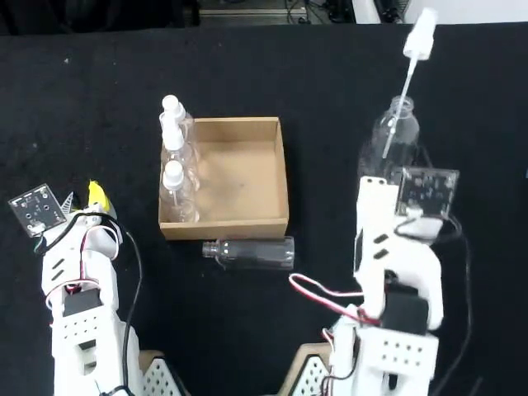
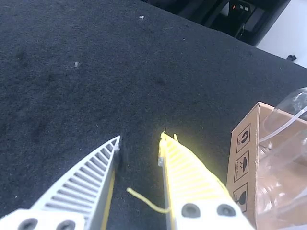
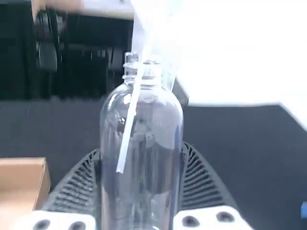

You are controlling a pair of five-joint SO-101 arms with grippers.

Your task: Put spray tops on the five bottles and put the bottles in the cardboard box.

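While the clear plastic bottle stands upright, pinched in my right gripper, the white spray top sits tilted above its neck, thin tube slanting down inside. My left gripper is partly open, off to the left of the brown cardboard box.

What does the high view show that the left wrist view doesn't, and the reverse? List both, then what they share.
High view: an uncapped bottle lying before the cardboard box; the right gripper shut on an upright bottle, the tube of a spray top partly in its neck. Left wrist view: a yellow thread at the partly open left gripper; symbols on the box's side. Both: the box, clear bottles inside it, the black table, the left gripper.
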